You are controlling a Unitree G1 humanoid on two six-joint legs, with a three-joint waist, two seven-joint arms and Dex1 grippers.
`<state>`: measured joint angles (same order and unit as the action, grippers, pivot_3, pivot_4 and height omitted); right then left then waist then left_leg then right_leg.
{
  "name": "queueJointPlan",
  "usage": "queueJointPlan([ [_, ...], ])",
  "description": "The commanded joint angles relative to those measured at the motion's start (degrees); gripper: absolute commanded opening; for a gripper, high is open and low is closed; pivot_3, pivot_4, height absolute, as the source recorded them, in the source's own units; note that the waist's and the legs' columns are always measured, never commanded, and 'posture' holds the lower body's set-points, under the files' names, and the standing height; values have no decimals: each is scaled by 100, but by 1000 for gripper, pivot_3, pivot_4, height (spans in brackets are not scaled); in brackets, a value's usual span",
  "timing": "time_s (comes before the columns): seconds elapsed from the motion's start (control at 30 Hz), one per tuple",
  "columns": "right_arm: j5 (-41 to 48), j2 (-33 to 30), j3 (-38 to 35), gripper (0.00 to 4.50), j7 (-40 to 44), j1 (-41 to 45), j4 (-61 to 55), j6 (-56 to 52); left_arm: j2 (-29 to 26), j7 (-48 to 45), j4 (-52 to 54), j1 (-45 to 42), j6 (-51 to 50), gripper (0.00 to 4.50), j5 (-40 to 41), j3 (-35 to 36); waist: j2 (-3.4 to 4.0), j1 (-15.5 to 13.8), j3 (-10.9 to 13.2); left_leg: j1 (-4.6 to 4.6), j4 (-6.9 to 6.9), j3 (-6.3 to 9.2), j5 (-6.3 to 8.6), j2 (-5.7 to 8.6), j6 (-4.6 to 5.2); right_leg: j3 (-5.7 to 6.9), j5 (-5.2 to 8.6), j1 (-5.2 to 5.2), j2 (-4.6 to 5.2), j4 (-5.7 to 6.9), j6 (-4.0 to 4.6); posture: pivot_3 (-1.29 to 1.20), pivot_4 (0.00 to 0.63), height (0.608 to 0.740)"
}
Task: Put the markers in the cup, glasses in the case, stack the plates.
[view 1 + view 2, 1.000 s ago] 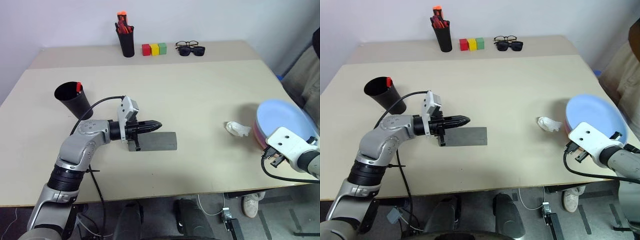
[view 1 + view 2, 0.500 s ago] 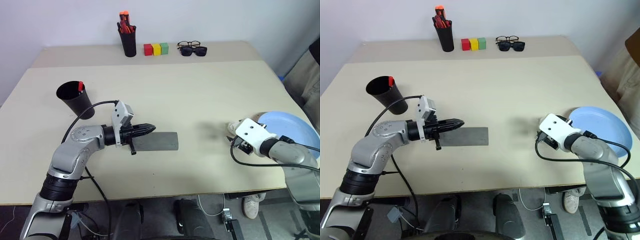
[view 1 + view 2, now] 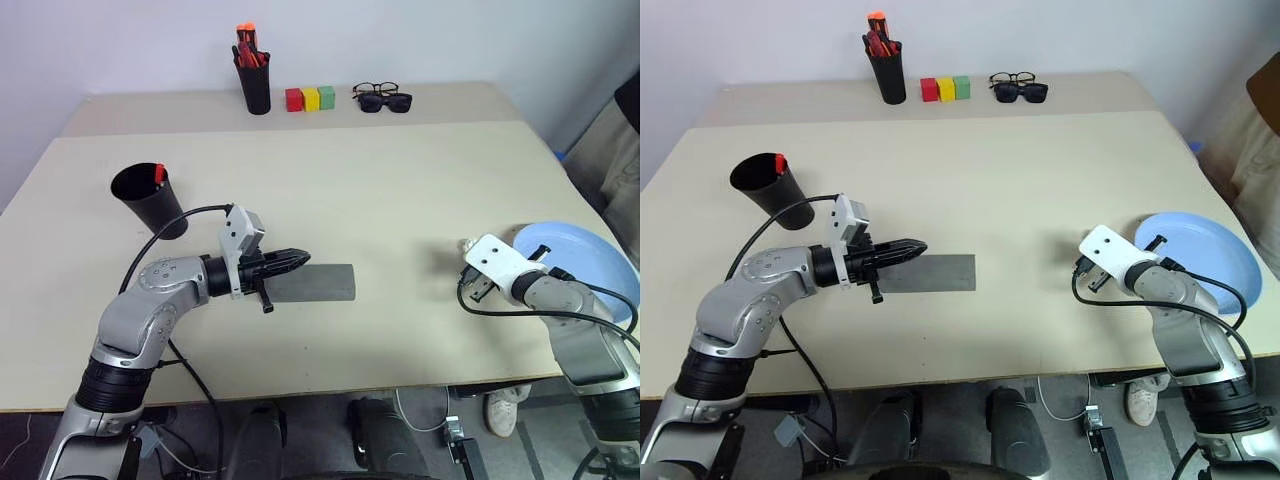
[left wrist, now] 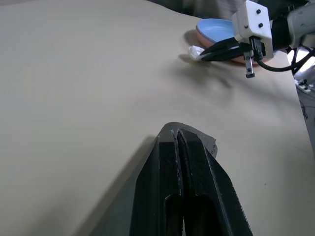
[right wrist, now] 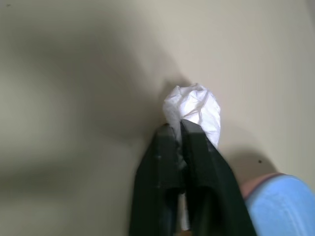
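Observation:
The grey case (image 3: pixel 322 283) lies shut in the middle of the table. My left gripper (image 3: pixel 300 258) is shut with nothing in it, its tips hovering over the case's left end. The black cup (image 3: pixel 148 200) stands at the left with a red marker (image 3: pixel 159 174) in it. The light blue plate (image 3: pixel 585 262) rests on the pink plate (image 5: pixel 253 184) at the right edge. Just left of the plates my right gripper (image 5: pixel 176 129) is shut on a crumpled white paper wad (image 5: pixel 194 105). The glasses are on the far table.
On the far table stand a tall black cup of orange-red pens (image 3: pixel 253 85), three coloured blocks (image 3: pixel 310 98), black sunglasses (image 3: pixel 386 102) and a clear pair (image 3: pixel 374 88) behind them. Bare tabletop lies between the case and the paper wad.
My right gripper has moved left from the plates' front edge to the paper wad, opened, and shut on it. The left gripper has stayed over the case.

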<state>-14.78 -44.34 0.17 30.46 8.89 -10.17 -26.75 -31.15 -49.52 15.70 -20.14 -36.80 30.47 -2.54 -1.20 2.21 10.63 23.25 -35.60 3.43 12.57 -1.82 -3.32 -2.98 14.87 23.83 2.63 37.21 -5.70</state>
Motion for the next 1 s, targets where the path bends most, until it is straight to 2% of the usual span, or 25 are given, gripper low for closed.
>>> queueJointPlan([
  [0.03,-97,-261,-480,45,-6,-24,-795,-175,9,-46,-43,-132,121,0,17,48,3,1,2,0,0,0,0,0,0,0,0,0,0,1,0,0,150,740],
  [0.2,-55,-571,-1403,45,251,-315,-1673,-1181,-135,-131,-282,-128,185,0,2,207,4,-24,2,2,0,0,1,0,1,1,0,0,1,0,-1,0,150,740],
  [0.33,-174,-942,-1873,45,457,-1029,-1623,-1428,-215,-179,-484,-151,329,0,-64,250,2,-110,1,2,-1,0,5,0,8,2,2,-1,0,-5,0,0,150,740],
  [0.37,-176,-960,-1916,667,406,-1100,-1499,-1421,-180,-124,-569,-191,365,0,-101,251,3,-113,1,2,-1,-1,5,0,8,1,3,-1,2,-6,1,0,150,740],
  [0.4,-191,-972,-1890,986,341,-1153,-1389,-1287,-125,-37,-662,-236,420,0,-137,279,3,-108,1,1,-3,-3,5,1,9,0,5,-3,2,-9,4,0,150,740],
  [0.57,-114,-903,-1592,3451,86,-766,-967,-779,-17,344,-588,-158,501,0,-160,531,5,-82,1,1,-8,-7,6,0,10,-3,4,-3,0,-8,4,0,150,740],
  [0.77,774,-212,-1363,3451,148,463,-60,134,-247,921,62,697,479,0,-237,1190,3,46,3,-4,-1,-4,7,-3,12,-2,2,-4,-1,-5,-1,0,150,740],
  [0.9,1797,449,-1427,3451,571,1090,264,421,-432,1211,490,1464,474,0,-295,1747,10,27,7,-6,0,-3,7,-3,12,-2,2,-5,-1,-3,-1,0,150,740],
  [1.0,2394,681,-1375,3451,1000,1257,404,424,-389,1486,759,2068,583,0,-347,2206,10,17,8,-5,0,-5,8,-1,13,-3,1,-6,4,-4,-1,0,150,740],
])
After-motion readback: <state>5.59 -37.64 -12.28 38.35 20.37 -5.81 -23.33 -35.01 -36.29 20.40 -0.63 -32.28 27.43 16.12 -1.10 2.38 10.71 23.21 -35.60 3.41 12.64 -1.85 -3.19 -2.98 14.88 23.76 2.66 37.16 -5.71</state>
